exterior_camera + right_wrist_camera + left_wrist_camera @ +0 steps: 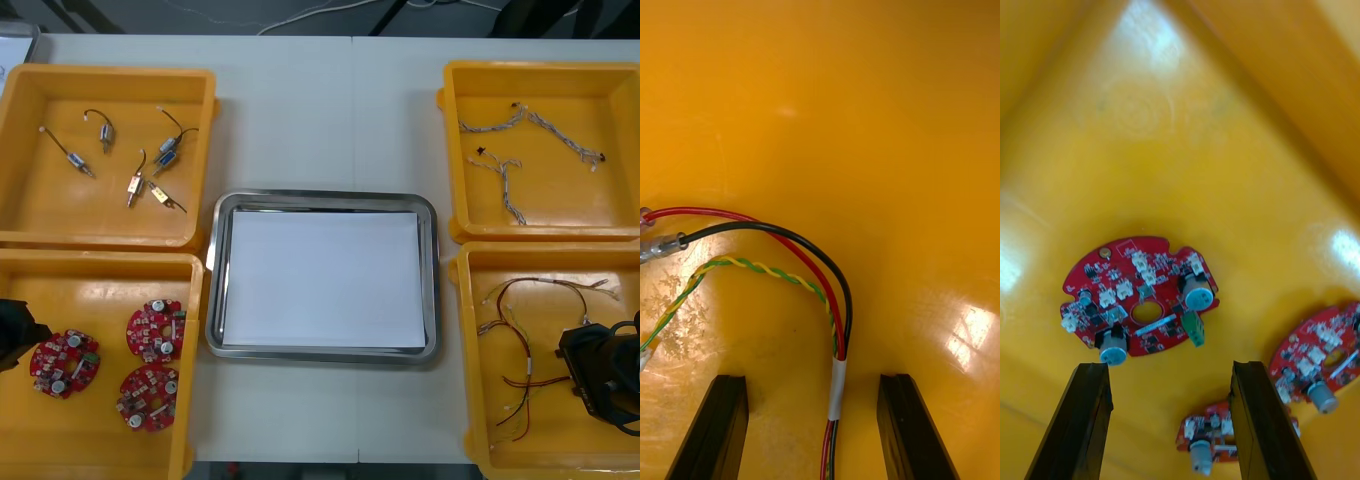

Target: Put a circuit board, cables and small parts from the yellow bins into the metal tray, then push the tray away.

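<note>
— Where the camera looks down from above, what sits in each bin?
— Far left bin (60,210): small metal parts (165,152). Near left bin (100,285): three boards (155,330). Far right bin (560,200): twisted cables (560,135). Near right bin (500,450): coloured cables (525,355). The tray (215,280) lies between them, white inside.
— And the arms?
— Left gripper (20,335) hangs at the near left bin's outer side, beside a board. Right gripper (595,375) is over the near right bin, by the cables.
— Right wrist view?
— Its fingers (715,427) stand apart, released. A taped bundle (836,390) of red, black and yellow-green wires runs between them, touching neither.
— Left wrist view?
— Fingers (1082,420) spread, gripping nothing. One board (1139,304) lies just beyond the tips, with two more near, one partly behind a finger.
</note>
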You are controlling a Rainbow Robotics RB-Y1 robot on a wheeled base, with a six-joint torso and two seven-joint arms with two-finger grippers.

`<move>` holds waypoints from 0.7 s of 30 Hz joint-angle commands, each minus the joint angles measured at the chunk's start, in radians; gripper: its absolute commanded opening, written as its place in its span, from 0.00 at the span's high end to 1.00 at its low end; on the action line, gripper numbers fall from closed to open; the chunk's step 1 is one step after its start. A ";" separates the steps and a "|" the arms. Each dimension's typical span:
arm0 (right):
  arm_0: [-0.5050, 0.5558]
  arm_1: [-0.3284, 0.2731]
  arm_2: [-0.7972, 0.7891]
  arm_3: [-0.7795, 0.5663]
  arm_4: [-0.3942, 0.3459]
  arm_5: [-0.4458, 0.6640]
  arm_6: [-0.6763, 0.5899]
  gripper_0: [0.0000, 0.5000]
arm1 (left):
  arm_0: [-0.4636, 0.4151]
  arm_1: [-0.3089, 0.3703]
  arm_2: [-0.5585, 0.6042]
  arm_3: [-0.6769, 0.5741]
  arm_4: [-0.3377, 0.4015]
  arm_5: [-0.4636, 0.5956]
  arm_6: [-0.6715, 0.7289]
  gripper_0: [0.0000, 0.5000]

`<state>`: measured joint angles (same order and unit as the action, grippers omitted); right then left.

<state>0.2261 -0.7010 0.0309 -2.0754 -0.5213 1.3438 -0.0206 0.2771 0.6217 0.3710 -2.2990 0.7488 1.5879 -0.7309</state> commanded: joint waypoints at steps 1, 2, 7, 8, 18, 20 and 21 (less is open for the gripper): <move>0.027 0.012 0.027 0.011 0.004 -0.008 -0.001 0.19 | 0.057 0.038 -0.075 -0.066 -0.112 -0.043 -0.007 0.07; 0.027 0.014 0.027 0.011 0.004 -0.008 0.001 0.39 | 0.057 0.038 -0.103 -0.077 -0.160 -0.045 0.048 0.07; 0.021 0.012 0.027 0.011 0.001 -0.006 0.010 1.00 | 0.047 0.039 -0.256 -0.102 -0.387 -0.048 0.265 0.07; 0.016 0.012 0.027 0.011 0.000 -0.005 0.011 1.00 | 0.042 0.039 -0.293 -0.102 -0.437 -0.055 0.303 0.07; -0.036 -0.008 -0.022 -0.091 -0.019 0.167 0.039 1.00 | 0.044 -0.005 -0.382 -0.099 -0.554 -0.071 0.462 0.07; -0.037 -0.011 -0.040 -0.120 -0.025 0.199 0.045 1.00 | 0.044 -0.017 -0.382 -0.099 -0.565 -0.071 0.467 0.07; -0.037 -0.012 -0.052 -0.141 -0.032 0.219 0.051 1.00 | 0.044 -0.020 -0.383 -0.097 -0.568 -0.072 0.472 0.07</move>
<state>0.1938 -0.7011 0.0266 -2.1395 -0.5309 1.5192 -0.0197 0.3040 0.6201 -0.0148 -2.3650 0.2065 1.5250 -0.1334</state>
